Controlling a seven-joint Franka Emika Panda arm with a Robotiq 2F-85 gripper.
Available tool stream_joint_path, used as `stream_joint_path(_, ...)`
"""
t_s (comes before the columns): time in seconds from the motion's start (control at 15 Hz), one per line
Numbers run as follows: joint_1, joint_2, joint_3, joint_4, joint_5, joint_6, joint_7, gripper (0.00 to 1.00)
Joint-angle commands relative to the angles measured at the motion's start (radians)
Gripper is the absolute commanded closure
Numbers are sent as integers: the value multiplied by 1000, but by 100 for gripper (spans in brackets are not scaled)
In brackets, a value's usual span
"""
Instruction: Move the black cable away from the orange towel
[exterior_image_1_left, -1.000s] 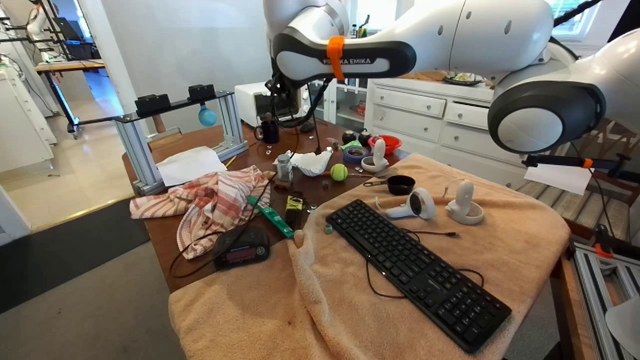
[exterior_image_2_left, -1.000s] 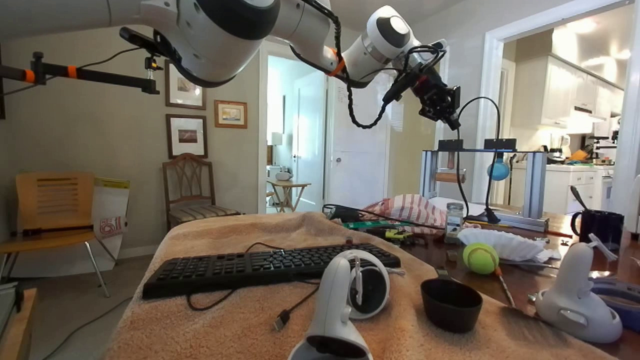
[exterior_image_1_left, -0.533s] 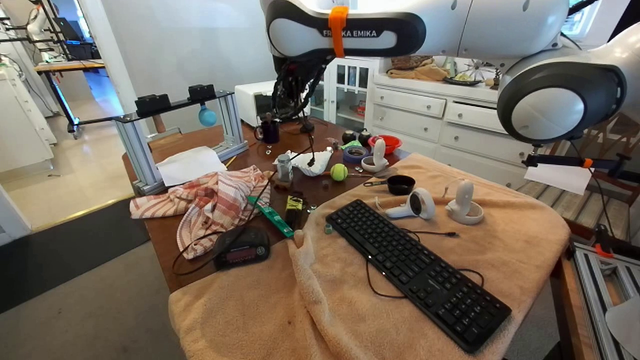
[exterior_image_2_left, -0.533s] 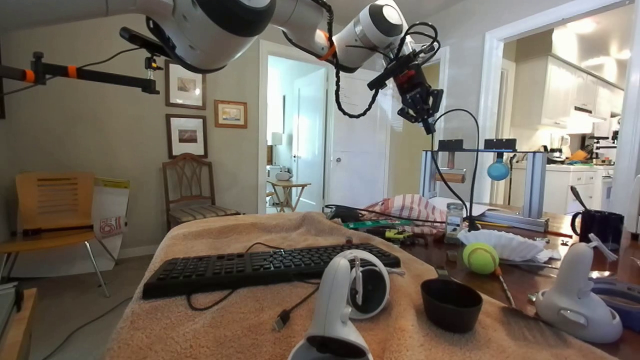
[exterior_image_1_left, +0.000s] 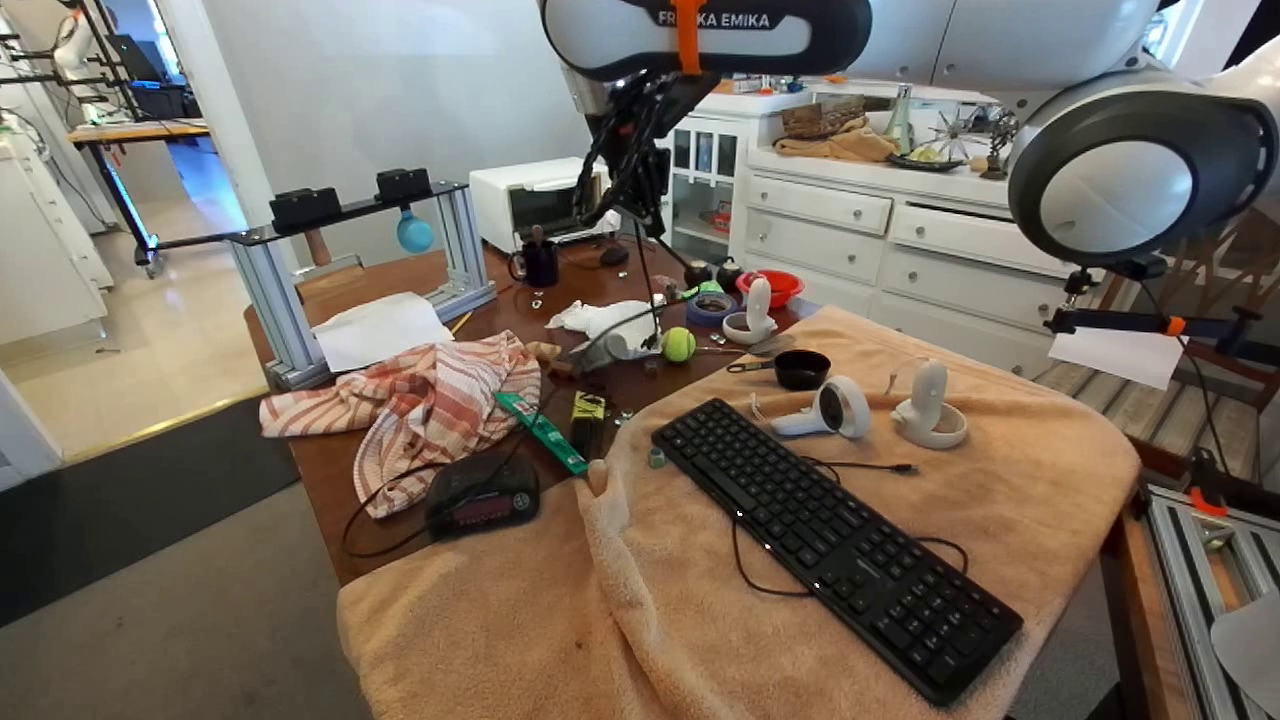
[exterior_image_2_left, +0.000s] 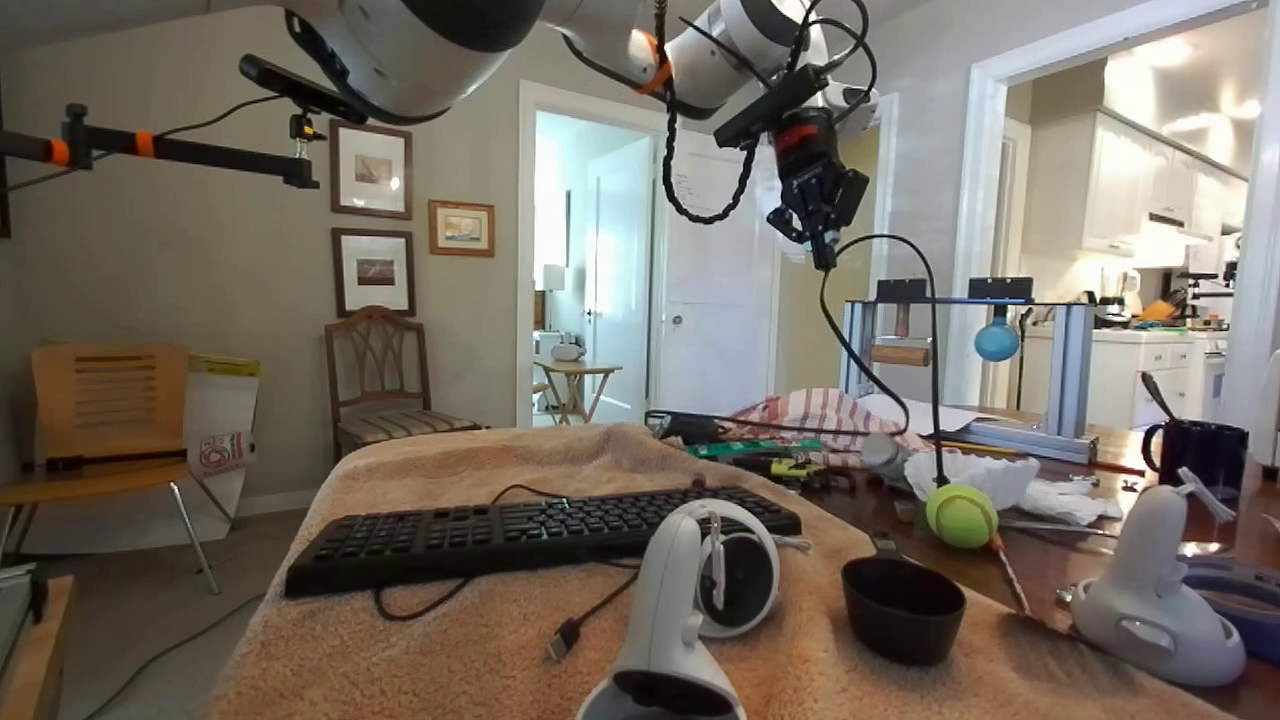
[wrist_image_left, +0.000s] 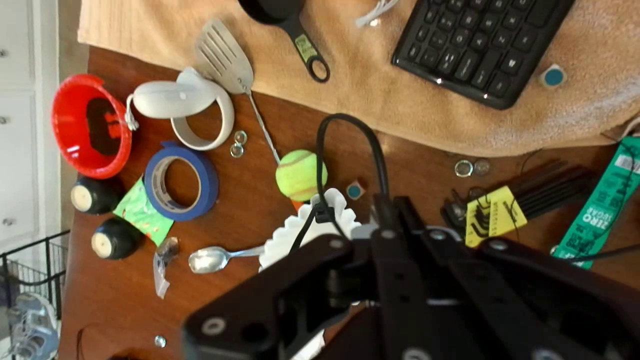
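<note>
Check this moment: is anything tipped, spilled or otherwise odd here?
Yes: in both exterior views the clear jar is tipping or tipped over, though it stood upright half a second earlier. The black cable held by the end effector runs close by it and may have tugged it. No spill is visible.

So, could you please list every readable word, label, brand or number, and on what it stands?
"FR KA EMIKA": robot arm; an orange strap hides the middle.
"ZERO SUGAR": green wrapper; its other print is blurred.
"Q", "A", "Z": keyboard; other keys are unclear.
Too small or blurred: clock display, yellow tag, pan handle, tape roll, poster, gripper.
</note>
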Motion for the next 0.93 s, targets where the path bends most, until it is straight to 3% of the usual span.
stream_joint_path(0.0, -17, -5, 19, -18, 27, -71, 25, 99)
stream_joint_path(0.53, -75, 76, 87, 17, 114, -85, -6, 99)
stream_joint_path(0.6, -88, 87, 95, 18, 131, -89, 5, 71)
stream_joint_path(0.67, -100, 97, 102, 22, 148, -83, 18, 70)
stream_joint_path(0.87, -96, 109, 96, 33, 137, -23, -11, 49)
